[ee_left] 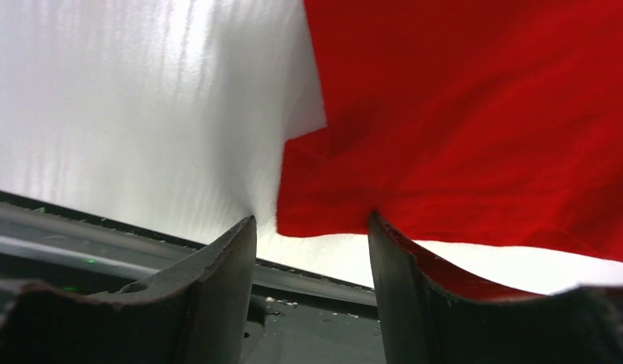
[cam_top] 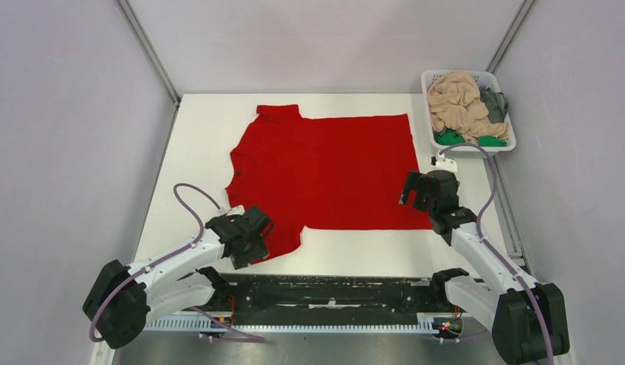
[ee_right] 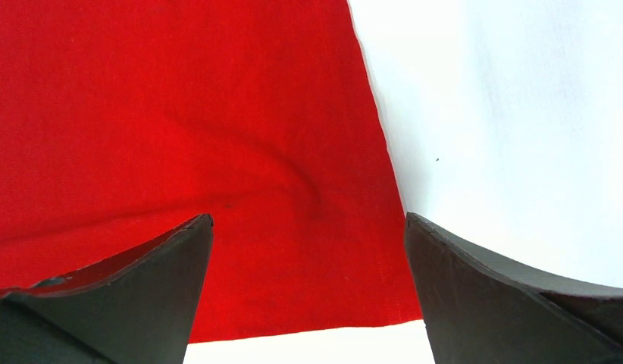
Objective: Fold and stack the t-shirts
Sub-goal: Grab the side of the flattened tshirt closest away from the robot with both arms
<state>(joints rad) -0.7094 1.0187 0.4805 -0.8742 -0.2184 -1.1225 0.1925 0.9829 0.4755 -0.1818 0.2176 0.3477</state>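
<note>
A bright red t-shirt (cam_top: 325, 167) lies spread flat on the white table (cam_top: 203, 129), collar to the left, hem to the right. My left gripper (cam_top: 258, 237) is open and empty at the shirt's near-left sleeve; that sleeve corner (ee_left: 331, 205) lies just beyond the fingertips. My right gripper (cam_top: 414, 195) is open and empty above the shirt's near-right hem corner (ee_right: 354, 303), one finger (ee_right: 142, 280) over the red cloth and the other over bare table. Peach-beige (cam_top: 458, 103), dark grey (cam_top: 493, 103) and green (cam_top: 450, 138) shirts lie bundled in the basket.
A white slotted plastic basket (cam_top: 431, 80) stands at the table's back right corner. A black rail (cam_top: 332, 293) runs along the near edge between the arm bases. Grey walls close in on the left, back and right.
</note>
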